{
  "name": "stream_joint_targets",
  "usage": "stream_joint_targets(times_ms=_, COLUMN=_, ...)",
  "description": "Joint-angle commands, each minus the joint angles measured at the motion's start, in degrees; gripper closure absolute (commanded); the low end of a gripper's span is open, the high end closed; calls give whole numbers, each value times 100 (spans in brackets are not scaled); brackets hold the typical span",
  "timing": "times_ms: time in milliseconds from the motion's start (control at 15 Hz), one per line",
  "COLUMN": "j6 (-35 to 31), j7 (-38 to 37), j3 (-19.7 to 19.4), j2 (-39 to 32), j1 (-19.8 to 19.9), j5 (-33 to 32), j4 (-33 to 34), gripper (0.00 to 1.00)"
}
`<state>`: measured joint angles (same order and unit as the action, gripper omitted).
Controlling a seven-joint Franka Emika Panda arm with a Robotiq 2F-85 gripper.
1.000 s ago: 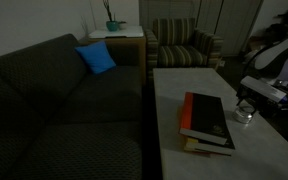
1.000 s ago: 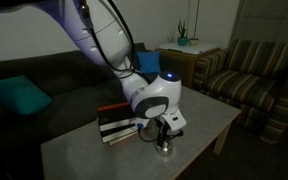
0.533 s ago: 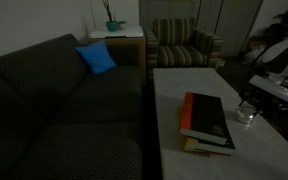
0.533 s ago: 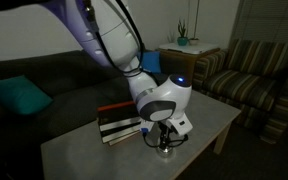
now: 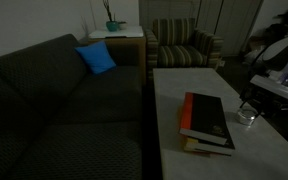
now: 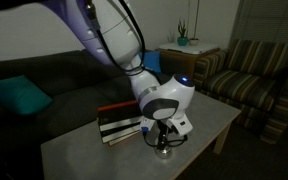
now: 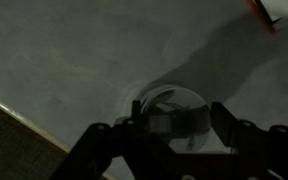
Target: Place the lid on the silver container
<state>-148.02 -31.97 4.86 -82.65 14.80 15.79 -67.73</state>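
Observation:
In the wrist view a small round shiny lid (image 7: 169, 105) sits between my dark fingers, and my gripper (image 7: 176, 122) is partly open around its edges. I cannot tell the lid apart from the silver container beneath it there. In both exterior views the gripper (image 6: 164, 138) (image 5: 250, 104) points straight down at the silver container (image 6: 164, 150) (image 5: 245, 117), which stands on the pale coffee table (image 6: 206, 116) right beside the books. Whether the lid touches the container's rim is too dark to tell.
A stack of books (image 5: 206, 122) (image 6: 119, 126) lies on the table (image 5: 184, 85) next to the container. A dark sofa (image 5: 54, 100) with a blue pillow (image 5: 96, 58) runs along one side. A striped armchair (image 5: 184, 45) (image 6: 254, 70) stands beyond the table's end.
The arm's wrist has shifted slightly sideways above the container. The gripper stays partly open and low over the same spot.

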Motion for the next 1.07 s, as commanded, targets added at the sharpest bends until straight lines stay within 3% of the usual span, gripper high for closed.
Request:
stream_joint_targets(times_ms=0, j6=383, j7=-63, j3=-82, j2=45, j1=-17, j5=-58, j4=48, gripper=56)
stream_joint_targets(times_ms=200, j6=933, j7=86, j3=-280, j2=-42, j1=-163, j5=205, j4=317, gripper=56)
stream_joint_targets(times_ms=400, j6=1124, j7=-92, j3=-260, j2=-28, j1=-127, j5=-17, j4=350, gripper=56)
stream_joint_targets(times_ms=1000, j6=452, j7=-583, j3=-406, j2=184, j1=-263, j5=36, j4=3, gripper=56)
